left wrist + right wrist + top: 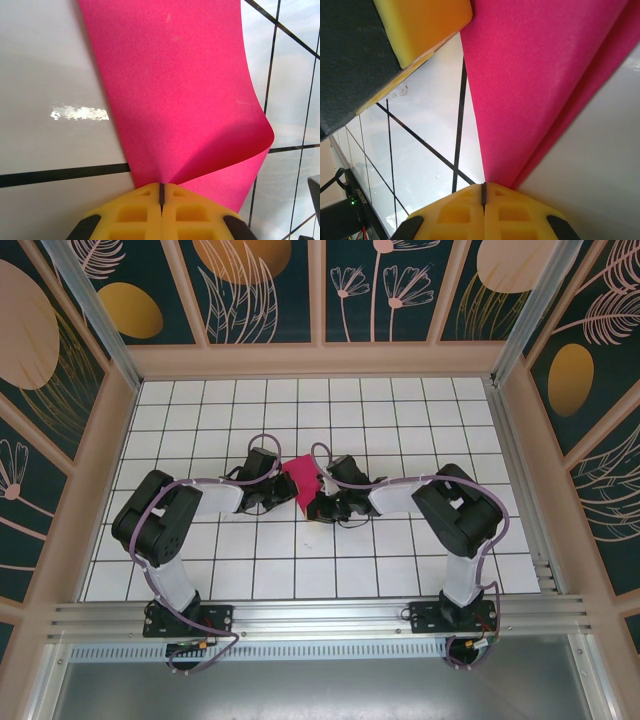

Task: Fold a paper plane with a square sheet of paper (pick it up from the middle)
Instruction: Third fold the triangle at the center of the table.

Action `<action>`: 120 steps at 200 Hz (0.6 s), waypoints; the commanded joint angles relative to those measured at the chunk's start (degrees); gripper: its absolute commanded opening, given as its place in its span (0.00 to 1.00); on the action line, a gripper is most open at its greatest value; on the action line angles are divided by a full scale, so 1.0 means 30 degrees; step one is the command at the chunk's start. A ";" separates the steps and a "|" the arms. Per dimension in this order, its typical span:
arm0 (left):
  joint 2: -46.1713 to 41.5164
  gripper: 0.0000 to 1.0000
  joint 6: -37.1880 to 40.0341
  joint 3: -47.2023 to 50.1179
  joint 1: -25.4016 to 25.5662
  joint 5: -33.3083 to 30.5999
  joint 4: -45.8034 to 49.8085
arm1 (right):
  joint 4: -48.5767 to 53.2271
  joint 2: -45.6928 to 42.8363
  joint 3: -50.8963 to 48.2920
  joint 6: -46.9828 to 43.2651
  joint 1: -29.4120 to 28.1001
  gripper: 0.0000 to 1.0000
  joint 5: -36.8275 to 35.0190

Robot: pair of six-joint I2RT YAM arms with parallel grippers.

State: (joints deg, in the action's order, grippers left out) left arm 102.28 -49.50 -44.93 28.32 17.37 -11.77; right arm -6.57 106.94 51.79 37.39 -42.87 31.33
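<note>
One sheet: curled at left gripper, doubled at right gripper.

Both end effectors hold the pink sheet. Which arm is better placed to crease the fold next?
Probably right: the right end effector is shut on the square sheet of paper where its layers lie close, while the left end effector pinches beside an open bulge.
</note>
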 commanded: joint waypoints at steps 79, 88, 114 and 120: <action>0.0938 0.06 0.0560 0.0025 0.0024 -0.1276 0.1594 | 0.3800 0.0482 0.0846 -0.1339 -0.0446 0.00 -0.1571; 0.0920 0.06 0.0577 0.0033 0.0024 -0.1305 0.1609 | 0.3893 0.0044 0.1031 -0.1517 -0.0446 0.00 -0.1468; 0.0914 0.06 0.0573 0.0005 0.0023 -0.1266 0.1638 | 0.3469 -0.1564 0.1591 -0.1900 -0.0446 0.00 -0.1592; 0.0911 0.06 0.0587 0.0003 0.0024 -0.1275 0.1653 | 0.3382 -0.1776 0.1676 -0.1916 -0.0446 0.00 -0.1777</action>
State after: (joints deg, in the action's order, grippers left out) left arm 102.30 -49.28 -44.97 28.32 17.32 -11.73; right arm 0.64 106.39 54.74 34.02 -43.68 28.08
